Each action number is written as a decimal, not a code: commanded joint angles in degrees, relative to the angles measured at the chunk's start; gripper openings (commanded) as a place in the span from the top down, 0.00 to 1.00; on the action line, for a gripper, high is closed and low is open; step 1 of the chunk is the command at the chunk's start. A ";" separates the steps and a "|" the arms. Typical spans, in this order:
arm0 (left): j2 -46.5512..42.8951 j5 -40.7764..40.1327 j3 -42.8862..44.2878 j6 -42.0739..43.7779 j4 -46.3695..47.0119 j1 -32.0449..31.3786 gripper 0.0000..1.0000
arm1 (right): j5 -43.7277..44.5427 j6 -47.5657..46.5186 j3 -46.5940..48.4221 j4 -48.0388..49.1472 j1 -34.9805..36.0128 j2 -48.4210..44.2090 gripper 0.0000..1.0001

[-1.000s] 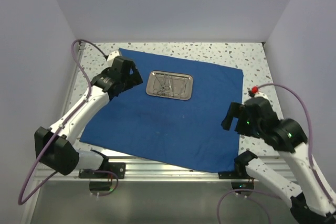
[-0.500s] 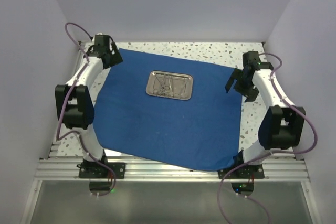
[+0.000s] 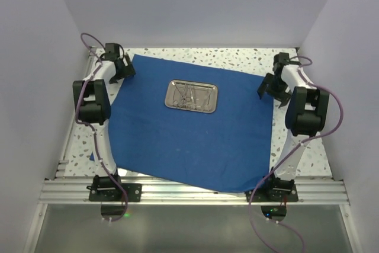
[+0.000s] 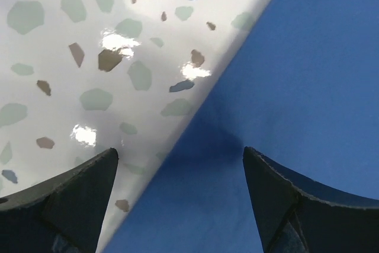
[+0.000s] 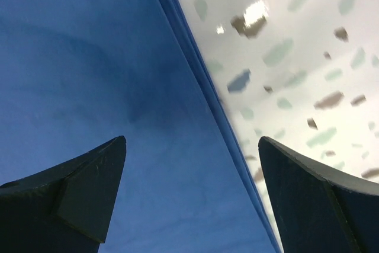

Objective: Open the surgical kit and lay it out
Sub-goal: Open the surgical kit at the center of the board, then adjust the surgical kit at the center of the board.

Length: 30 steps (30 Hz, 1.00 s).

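The royal-blue cloth wrap (image 3: pixel 195 134) lies spread flat as a large sheet on the speckled table. The small shiny steel tray (image 3: pixel 190 96) sits on its far middle with thin silver instruments tangled inside; I cannot tell them apart. My left gripper (image 3: pixel 120 68) is open over the cloth's far left edge (image 4: pixel 207 111), one finger over the table, one over the cloth. My right gripper (image 3: pixel 270 87) is open over the cloth's far right edge (image 5: pixel 201 81), straddling it the same way. Neither holds anything.
The speckled tabletop (image 3: pixel 249 57) shows around the cloth at the far side and right. White walls close in on three sides. An aluminium rail (image 3: pixel 189 189) runs along the near edge, and the cloth's near corner hangs over it.
Both arms have swung from near the cloth's sides out to its far corners and stretched out. The cloth and the tray have not moved.
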 commanded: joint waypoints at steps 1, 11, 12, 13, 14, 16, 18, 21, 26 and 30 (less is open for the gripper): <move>1.80 5.19 3.30 -0.52 0.16 -0.47 0.10 | -0.32 -1.29 5.51 0.67 -0.37 3.65 0.03; 6.01 11.25 4.53 1.06 -4.15 -1.96 0.42 | -7.78 0.64 11.85 2.77 -0.37 14.20 0.48; 6.37 11.69 4.88 1.23 -4.41 -2.31 0.57 | -8.84 0.81 12.28 3.47 -0.46 15.42 0.62; 6.81 13.26 5.23 1.32 -4.85 -2.40 0.68 | -9.72 0.90 13.33 3.74 -0.38 16.13 0.72; 7.68 13.88 5.67 1.23 -4.94 -2.49 1.00 | -10.43 1.34 14.04 3.83 -0.29 17.09 0.82; 8.57 14.07 7.69 0.18 -6.25 -2.41 1.00 | -10.79 1.78 17.54 3.31 0.24 19.91 1.00; 8.66 13.80 9.36 -0.69 -6.09 -2.23 1.00 | -12.71 1.87 20.53 2.78 0.77 21.67 1.00; 7.78 10.39 11.55 -2.97 -6.08 -1.18 1.00 | -12.46 2.13 29.84 -0.02 1.65 25.97 1.00; 6.03 5.63 13.94 -6.94 -7.40 2.16 1.00 | -12.81 3.80 49.80 -5.30 1.65 34.15 1.00; 3.39 -0.78 11.93 -8.96 -8.28 2.78 1.00 | -11.93 3.98 48.35 -3.20 1.65 33.11 1.00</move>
